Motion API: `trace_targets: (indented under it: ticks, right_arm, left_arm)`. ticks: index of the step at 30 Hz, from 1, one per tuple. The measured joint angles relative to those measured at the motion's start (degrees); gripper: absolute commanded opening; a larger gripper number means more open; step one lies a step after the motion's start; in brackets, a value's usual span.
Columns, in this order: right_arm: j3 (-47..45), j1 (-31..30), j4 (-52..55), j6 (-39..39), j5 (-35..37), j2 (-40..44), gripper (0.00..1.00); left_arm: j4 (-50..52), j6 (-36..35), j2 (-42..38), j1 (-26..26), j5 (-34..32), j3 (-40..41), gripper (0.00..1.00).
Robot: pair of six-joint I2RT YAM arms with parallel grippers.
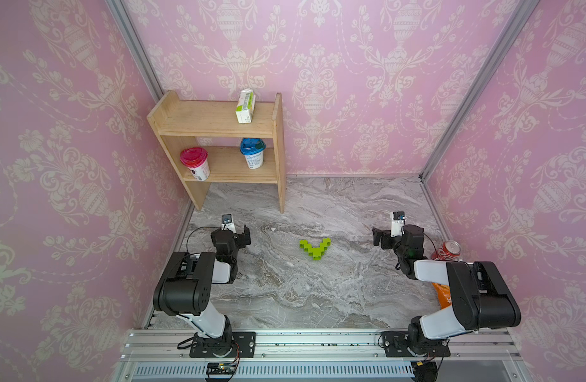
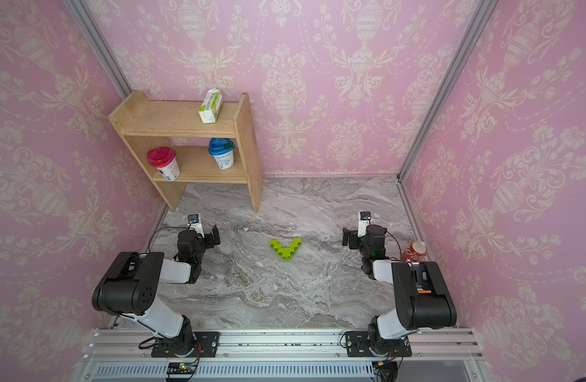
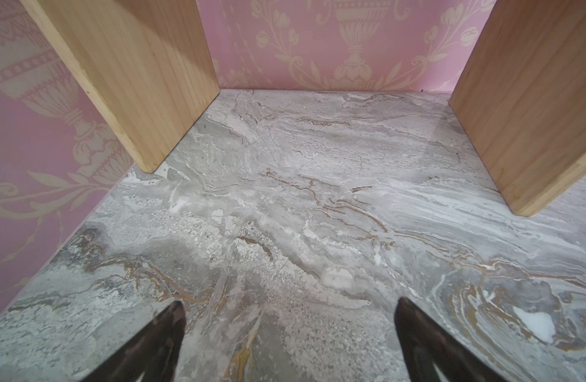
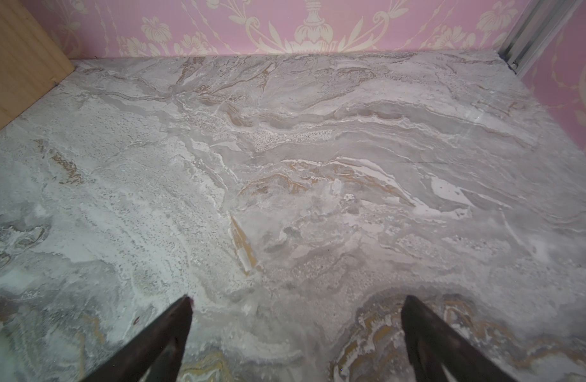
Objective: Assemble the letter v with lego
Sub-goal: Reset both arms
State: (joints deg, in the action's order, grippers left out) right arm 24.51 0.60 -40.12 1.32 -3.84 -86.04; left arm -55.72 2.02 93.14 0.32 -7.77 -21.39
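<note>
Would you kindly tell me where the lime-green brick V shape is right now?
In both top views the lime-green brick V lies mid-table on the grey marble tabletop, between the left arm and right arm, touching neither.

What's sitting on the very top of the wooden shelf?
Only a white and green carton stands on the top board of the wooden shelf, near its right end. Anything right behind the carton is hidden by it.

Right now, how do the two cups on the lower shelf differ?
The left cup has a red lid, the right cup a blue one. The left cup stands near the shelf front edge, the right cup further back. Both are white and lidded.
</note>
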Motion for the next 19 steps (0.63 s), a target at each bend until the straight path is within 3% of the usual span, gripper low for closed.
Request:
trace_targets:
  ticks: [19]
  right_arm:
    - [0.0, -1.1, -2.4, 0.0, 2.3, 0.0, 1.0]
  left_arm:
    - [0.0, 0.0, 0.0, 0.0, 0.0, 0.1, 0.99]
